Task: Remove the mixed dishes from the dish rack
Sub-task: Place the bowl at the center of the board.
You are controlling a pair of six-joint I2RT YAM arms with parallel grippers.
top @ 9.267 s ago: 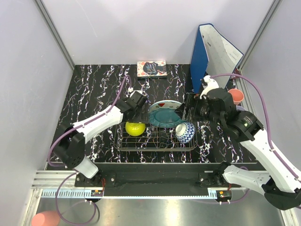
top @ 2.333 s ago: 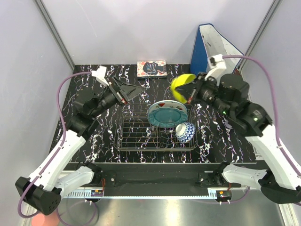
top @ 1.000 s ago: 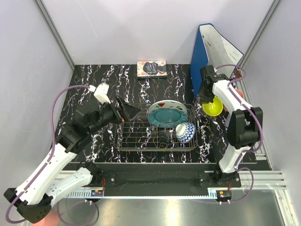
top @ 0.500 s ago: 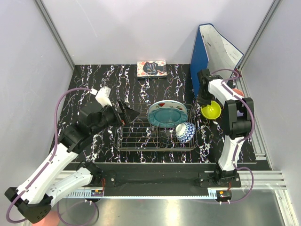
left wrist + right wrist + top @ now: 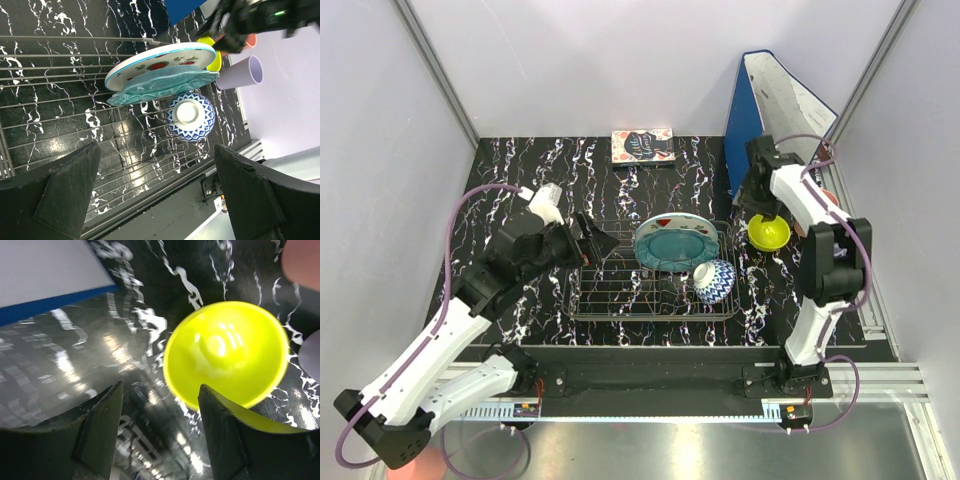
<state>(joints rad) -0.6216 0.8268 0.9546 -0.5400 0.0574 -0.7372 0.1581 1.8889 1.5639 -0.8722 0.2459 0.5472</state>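
The wire dish rack [image 5: 610, 292] holds the teal scalloped plate [image 5: 677, 248], the white watermelon plate [image 5: 667, 221] behind it, and the blue-white bowl [image 5: 713, 281] upside down. All three show in the left wrist view: teal plate [image 5: 165, 85], white plate [image 5: 160, 62], bowl [image 5: 190, 117]. The yellow-green bowl [image 5: 769, 232] sits upright on the table right of the rack. My right gripper [image 5: 160, 432] is open just above its edge [image 5: 227, 355]. My left gripper [image 5: 595, 240] is open and empty over the rack's left end. The lilac cup [image 5: 240, 74] and pink cup [image 5: 248, 40] stand right of the bowl.
A blue binder [image 5: 760, 110] stands open at the back right, close behind my right gripper. A patterned book [image 5: 643, 146] lies at the table's back edge. White walls close in the table on three sides.
The yellow-green bowl left the rack, passed to my right gripper and now rests on the table by the cups. My left gripper has risen over the rack's left end.
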